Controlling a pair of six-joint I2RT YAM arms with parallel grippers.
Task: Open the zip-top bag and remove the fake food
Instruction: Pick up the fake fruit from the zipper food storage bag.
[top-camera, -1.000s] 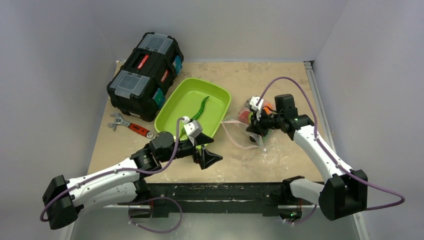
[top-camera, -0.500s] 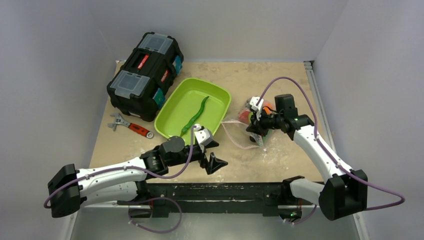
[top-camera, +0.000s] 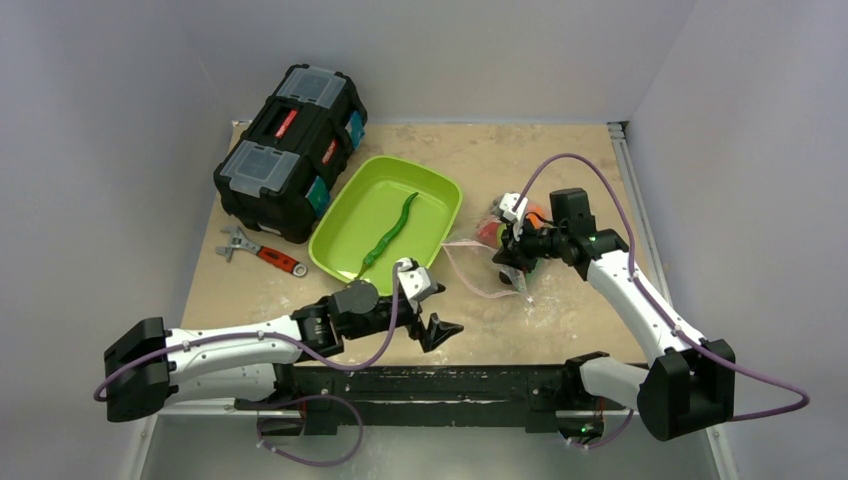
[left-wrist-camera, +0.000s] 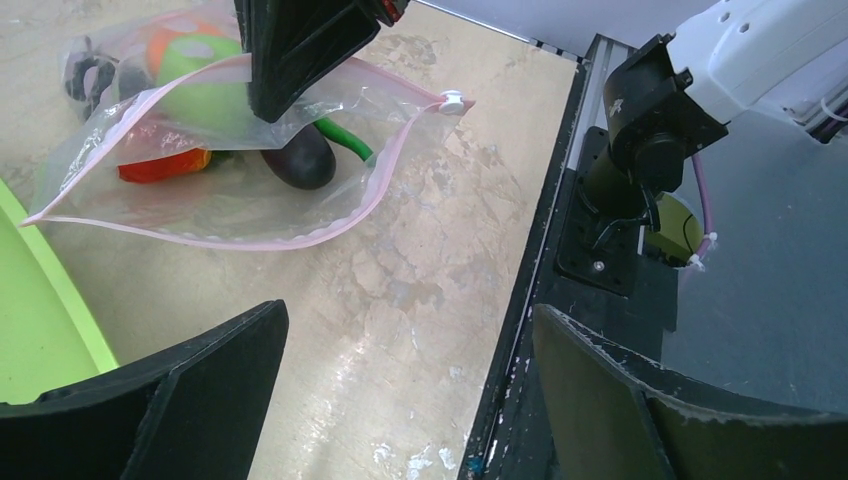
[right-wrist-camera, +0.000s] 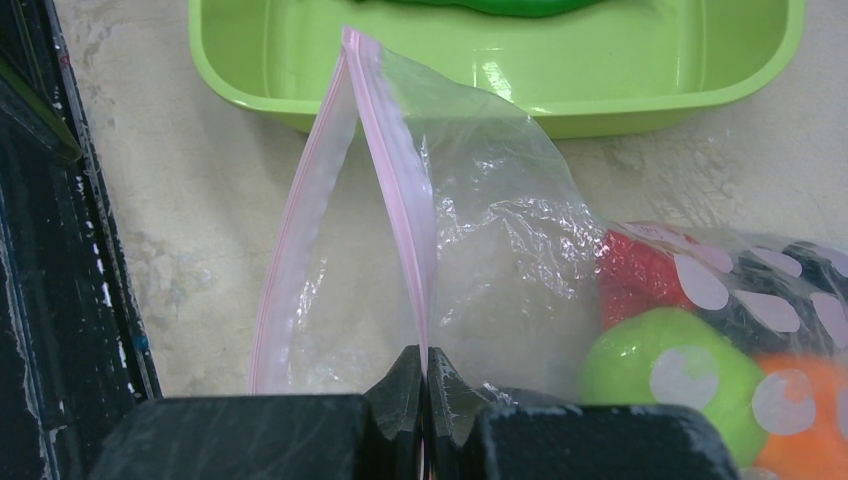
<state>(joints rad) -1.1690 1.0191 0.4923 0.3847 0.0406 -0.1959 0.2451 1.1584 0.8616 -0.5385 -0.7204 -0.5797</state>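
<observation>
The zip-top bag lies right of the green tray with its pink-edged mouth gaping. My right gripper is shut on the upper zip strip and holds it up. Inside the bag is fake food: a purple eggplant, a lime-green ball, a red pepper and an orange fruit. A long green pod rests in the tray. My left gripper hangs open and empty over the table's near edge, short of the bag's mouth.
The lime-green tray sits mid-table. A black toolbox stands at the back left, and a red-handled wrench lies in front of it. The black front rail runs just on the near side of my left gripper, and the right arm's base lies well off to the right.
My left gripper has moved away from the tray, rightward and toward the near edge, uncovering the pod in the tray. The right gripper and the bag have stayed still.
</observation>
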